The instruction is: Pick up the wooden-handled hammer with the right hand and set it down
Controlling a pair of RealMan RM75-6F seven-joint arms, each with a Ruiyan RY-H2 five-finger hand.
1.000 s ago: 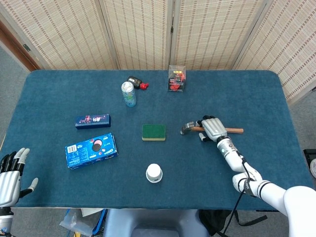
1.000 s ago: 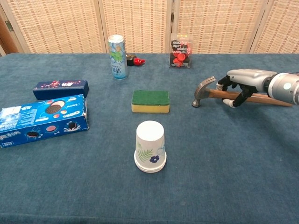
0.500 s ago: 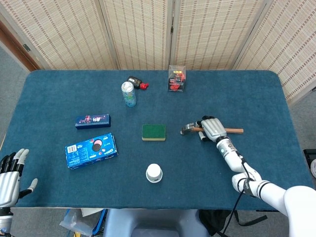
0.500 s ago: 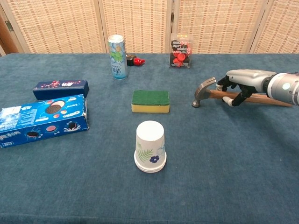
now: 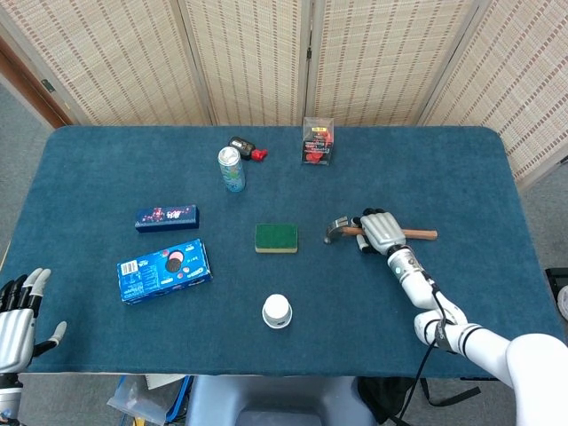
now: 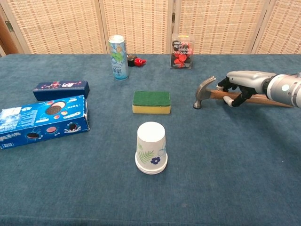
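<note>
The wooden-handled hammer (image 5: pixel 422 234) lies on the blue table right of centre, its metal head (image 6: pixel 205 92) pointing left and touching the cloth. My right hand (image 5: pixel 380 231) covers the handle just behind the head. In the chest view the right hand (image 6: pixel 244 82) has its fingers curled over and under the handle (image 6: pixel 275 100), gripping it. My left hand (image 5: pixel 18 311) hangs off the table's near left corner with fingers apart and nothing in it.
A green sponge (image 5: pixel 276 237) lies left of the hammer head, with an upturned paper cup (image 5: pixel 277 311) in front of it. A drink can (image 5: pixel 231 169), a clear box of red items (image 5: pixel 318 141) and a small black-and-red object (image 5: pixel 244 147) stand at the back. Two blue boxes (image 5: pixel 165 270) lie on the left.
My right hand and the hammer have hardly moved. The left hand has hardly moved at the frame's corner.
</note>
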